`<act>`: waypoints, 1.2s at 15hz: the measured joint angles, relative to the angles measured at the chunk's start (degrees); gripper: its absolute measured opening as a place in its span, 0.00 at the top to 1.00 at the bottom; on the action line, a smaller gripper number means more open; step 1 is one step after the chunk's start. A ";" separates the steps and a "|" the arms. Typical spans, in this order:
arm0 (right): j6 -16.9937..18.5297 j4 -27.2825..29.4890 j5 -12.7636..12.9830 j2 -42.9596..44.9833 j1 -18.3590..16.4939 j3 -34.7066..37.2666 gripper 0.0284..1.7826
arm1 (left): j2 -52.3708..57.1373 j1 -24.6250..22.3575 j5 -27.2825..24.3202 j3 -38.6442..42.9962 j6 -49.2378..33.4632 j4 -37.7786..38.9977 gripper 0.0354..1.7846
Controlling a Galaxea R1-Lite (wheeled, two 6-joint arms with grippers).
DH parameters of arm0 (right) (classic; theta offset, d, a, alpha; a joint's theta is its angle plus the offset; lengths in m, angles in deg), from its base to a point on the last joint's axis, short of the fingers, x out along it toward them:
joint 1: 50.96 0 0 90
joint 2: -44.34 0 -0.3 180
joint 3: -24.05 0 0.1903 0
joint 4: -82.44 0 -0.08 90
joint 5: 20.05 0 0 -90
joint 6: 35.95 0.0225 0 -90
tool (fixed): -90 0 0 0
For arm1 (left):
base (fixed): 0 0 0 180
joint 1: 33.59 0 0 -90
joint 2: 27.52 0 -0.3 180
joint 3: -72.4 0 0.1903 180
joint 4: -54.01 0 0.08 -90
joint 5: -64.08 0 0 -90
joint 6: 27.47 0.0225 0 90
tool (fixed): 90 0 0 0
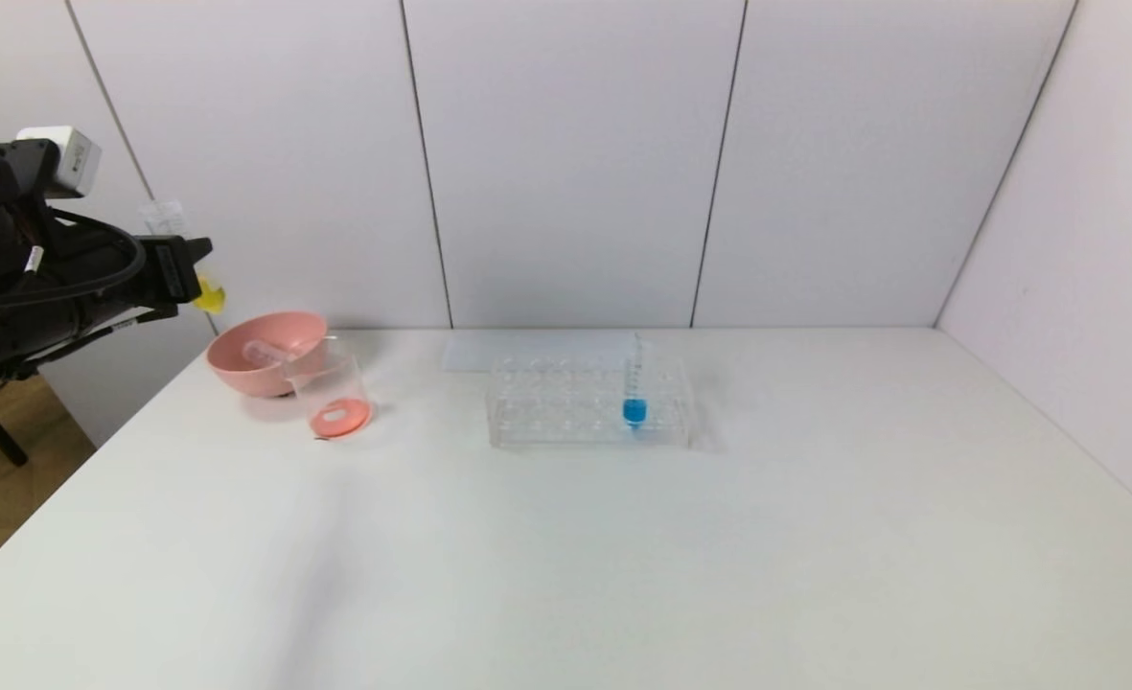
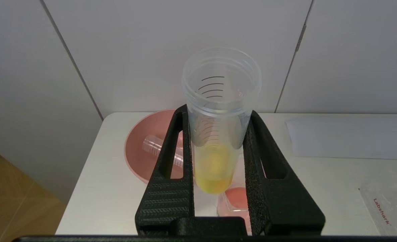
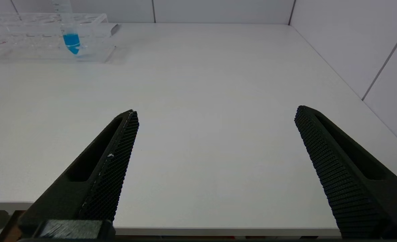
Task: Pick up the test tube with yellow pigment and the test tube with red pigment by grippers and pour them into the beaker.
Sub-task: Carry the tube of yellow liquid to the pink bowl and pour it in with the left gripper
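My left gripper (image 1: 187,273) is raised beyond the table's left edge, above and left of the pink bowl. It is shut on the test tube with yellow pigment (image 1: 207,294), held upright between both fingers in the left wrist view (image 2: 215,161). The beaker (image 1: 331,388) stands beside the bowl with a thin layer of red-orange liquid in it, and it shows below the tube in the left wrist view (image 2: 238,205). A clear tube with no visible liquid (image 1: 264,353) lies in the bowl. No tube with red liquid shows. My right gripper (image 3: 215,112) is open and empty over the table's front edge.
The pink bowl (image 1: 240,374) sits at the table's back left. A clear tube rack (image 1: 546,422) stands at the back middle, holding a blue-liquid tube (image 1: 634,407), and shows in the right wrist view (image 3: 27,50). A white sheet (image 1: 474,350) lies behind the rack.
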 joint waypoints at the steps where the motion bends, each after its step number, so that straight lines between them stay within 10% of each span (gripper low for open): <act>1: 0.00 0.00 -0.01 0.00 0.00 0.00 0.05 | -0.39 -0.68 -0.13 0.13 0.02 0.12 0.77; 18: 0.00 0.00 -0.01 0.00 0.00 0.00 0.05 | -6.62 -5.88 -6.25 -0.74 3.16 0.52 0.77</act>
